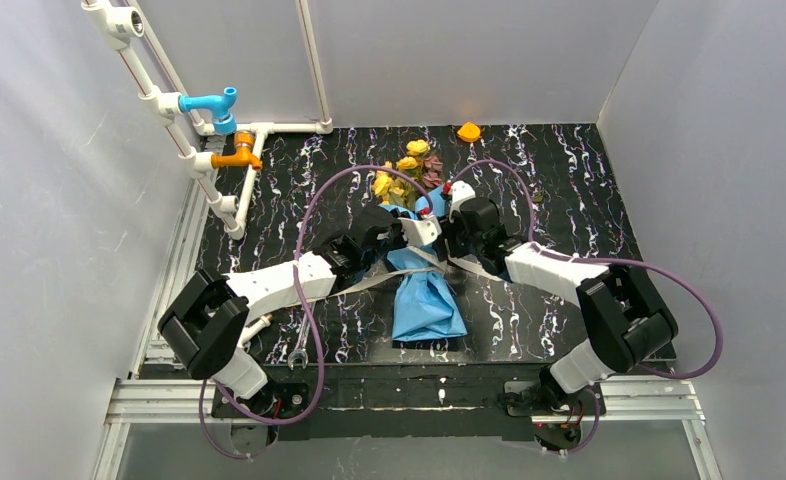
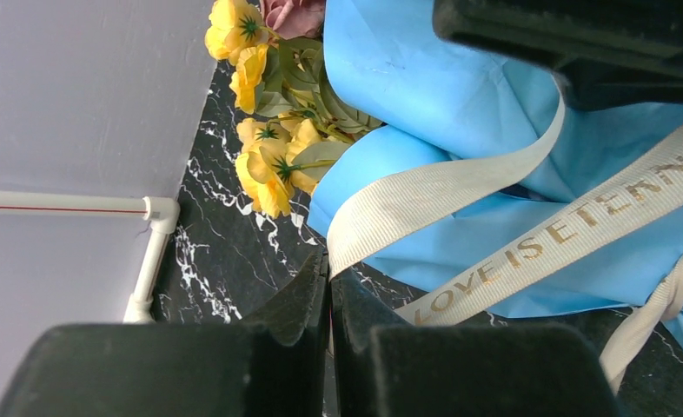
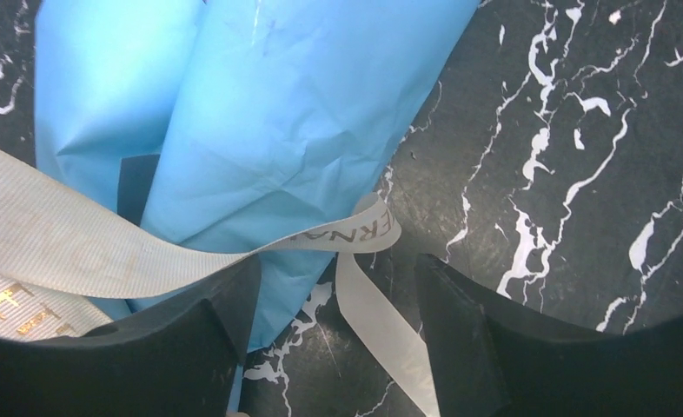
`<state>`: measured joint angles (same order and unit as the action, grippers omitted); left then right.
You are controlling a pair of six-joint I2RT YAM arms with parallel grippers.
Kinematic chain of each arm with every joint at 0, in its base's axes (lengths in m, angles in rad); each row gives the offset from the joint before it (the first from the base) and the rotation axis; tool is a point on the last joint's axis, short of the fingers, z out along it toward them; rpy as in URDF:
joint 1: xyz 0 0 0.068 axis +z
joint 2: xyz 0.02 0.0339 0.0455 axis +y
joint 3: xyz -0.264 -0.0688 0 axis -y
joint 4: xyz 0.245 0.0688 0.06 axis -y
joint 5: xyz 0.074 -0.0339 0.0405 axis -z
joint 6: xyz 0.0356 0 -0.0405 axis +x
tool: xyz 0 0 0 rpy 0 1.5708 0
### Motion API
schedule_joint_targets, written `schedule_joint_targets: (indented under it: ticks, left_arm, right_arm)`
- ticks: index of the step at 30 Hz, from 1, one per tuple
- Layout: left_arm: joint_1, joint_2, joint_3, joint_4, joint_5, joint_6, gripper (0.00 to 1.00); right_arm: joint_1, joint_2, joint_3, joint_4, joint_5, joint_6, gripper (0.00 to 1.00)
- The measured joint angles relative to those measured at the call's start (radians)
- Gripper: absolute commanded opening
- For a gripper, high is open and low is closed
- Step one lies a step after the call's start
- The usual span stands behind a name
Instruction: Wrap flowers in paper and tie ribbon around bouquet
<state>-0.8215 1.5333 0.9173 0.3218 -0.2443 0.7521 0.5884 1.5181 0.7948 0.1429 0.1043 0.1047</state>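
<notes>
- The left arm [image 1: 269, 282] reaches forward and inward; the left gripper [image 2: 329, 265] has its fingers [image 2: 295, 304] pressed together, pinching the ribbon [image 2: 425, 195].
- The right arm [image 1: 554, 268] mirrors it, wrists nearly meeting; the right gripper [image 3: 338, 269] holds its fingers [image 3: 464, 330] apart.

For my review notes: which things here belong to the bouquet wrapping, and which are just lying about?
Job: yellow and pink roses, light blue paper sheet, beige fabric ribbon.
Lying about: metal wrench, small orange object, white pipe rig.
</notes>
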Motion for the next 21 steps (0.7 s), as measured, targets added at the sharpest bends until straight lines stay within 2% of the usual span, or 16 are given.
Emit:
schedule_joint_targets:
  ticks: [3,5,9,12,14,16,21]
  left_arm:
    - [0.000,0.000,0.000,0.000,-0.003,0.024,0.00]
    - [0.000,0.000,0.000,0.000,-0.004,0.038,0.00]
    - [0.000,0.000,0.000,0.000,-0.006,0.053,0.00]
    - [0.000,0.000,0.000,0.000,-0.007,0.059,0.00]
    - [0.000,0.000,0.000,0.000,-0.008,0.060,0.00]
    - [0.000,0.000,0.000,0.000,-0.008,0.062,0.00]
    - [0.000,0.000,0.000,0.000,-0.008,0.067,0.00]
  right_arm:
    - [-0.015,0.002,0.000,0.019,-0.035,-0.002,0.70]
    - [-0.026,0.002,0.002,0.031,-0.060,-0.002,0.73]
    - [-0.043,0.007,0.002,0.057,-0.110,0.003,0.94]
    - [-0.048,0.015,0.007,0.070,-0.139,0.003,0.96]
    - [-0.050,0.029,0.023,0.076,-0.156,0.000,0.93]
    - [-0.051,0.055,0.048,0.082,-0.180,-0.001,0.85]
    - [-0.057,0.115,0.094,0.099,-0.245,-0.004,0.58]
